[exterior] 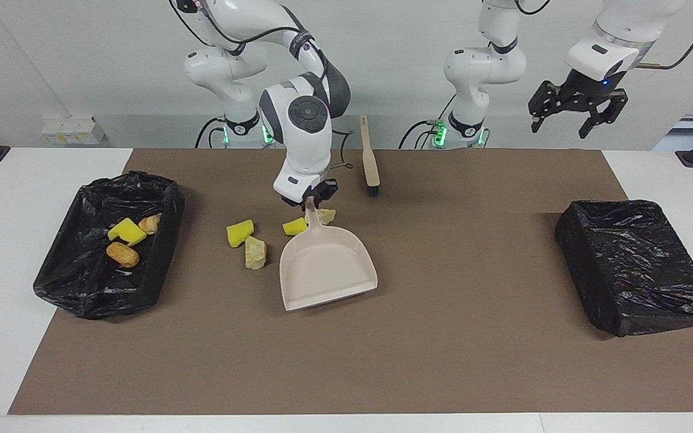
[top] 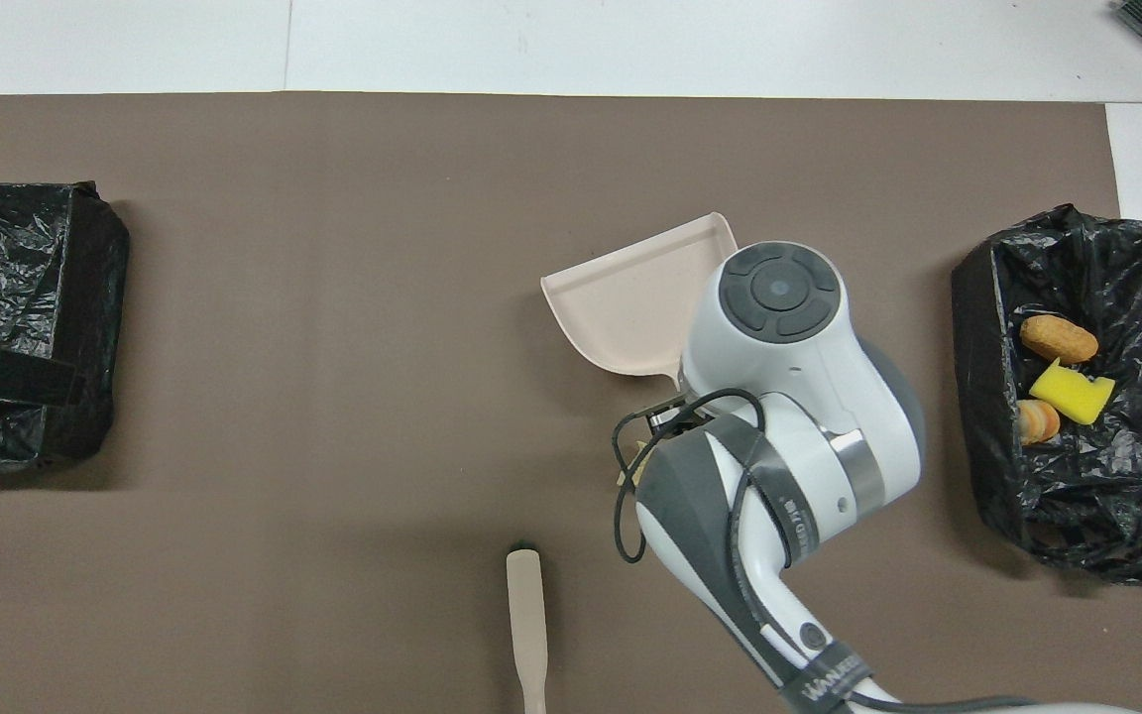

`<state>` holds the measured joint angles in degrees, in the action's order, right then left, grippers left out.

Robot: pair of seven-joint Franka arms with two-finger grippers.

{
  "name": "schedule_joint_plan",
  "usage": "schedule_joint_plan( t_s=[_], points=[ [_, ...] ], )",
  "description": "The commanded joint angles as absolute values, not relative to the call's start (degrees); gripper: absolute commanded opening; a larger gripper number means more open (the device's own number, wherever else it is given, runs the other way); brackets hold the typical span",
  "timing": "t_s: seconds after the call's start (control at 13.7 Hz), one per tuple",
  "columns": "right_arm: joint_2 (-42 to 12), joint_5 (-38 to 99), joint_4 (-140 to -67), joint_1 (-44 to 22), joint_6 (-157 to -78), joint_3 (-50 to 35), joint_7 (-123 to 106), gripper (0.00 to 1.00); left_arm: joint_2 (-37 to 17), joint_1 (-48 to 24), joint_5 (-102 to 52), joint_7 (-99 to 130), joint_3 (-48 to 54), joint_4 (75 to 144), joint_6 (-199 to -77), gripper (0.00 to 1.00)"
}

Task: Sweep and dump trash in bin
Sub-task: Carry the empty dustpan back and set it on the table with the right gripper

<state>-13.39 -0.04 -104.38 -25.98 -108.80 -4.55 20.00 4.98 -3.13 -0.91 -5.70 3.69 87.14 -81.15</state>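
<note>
arm hides floor scraps (exterior: 255, 252) overhead

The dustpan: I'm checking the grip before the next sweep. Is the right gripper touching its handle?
Touching. In the facing view the right gripper is shut on the handle of the dustpan, which runs straight down from between its fingertips with no gap.

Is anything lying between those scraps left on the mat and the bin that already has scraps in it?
Nothing visible. The four scraps lie on bare mat beside the dustpan, which the right gripper holds by the handle, and only open mat separates them from the bin.
</note>
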Motion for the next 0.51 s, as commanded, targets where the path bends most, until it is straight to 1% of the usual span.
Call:
schedule_joint_plan(
  t_s=[0.0, 0.15, 0.22, 0.44],
  points=[
    [-17.13, 1.75, -102.66, -30.31, -113.70, -4.22, 29.14, 0.00, 5.27, -2.29, -0.09, -6.24, 4.22, 86.57, -80.07, 1.00],
    [-19.50, 5.95, -100.56, -31.81, -116.97, -4.22, 32.77, 0.00, 5.19, -2.63, -0.09, -6.15, 4.31, 86.57, -80.24, 1.00],
    [-21.51, 7.46, -98.11, -32.86, -117.68, -4.22, 33.83, 0.00, 5.27, -2.81, -0.09, -6.07, 4.31, 86.57, -80.24, 1.00],
    [-26.79, 7.74, -91.42, -34.10, -117.69, -4.22, 39.27, 0.00, 5.27, -2.90, -0.18, -5.89, 4.31, 86.66, -80.07, 1.00]
  ],
)
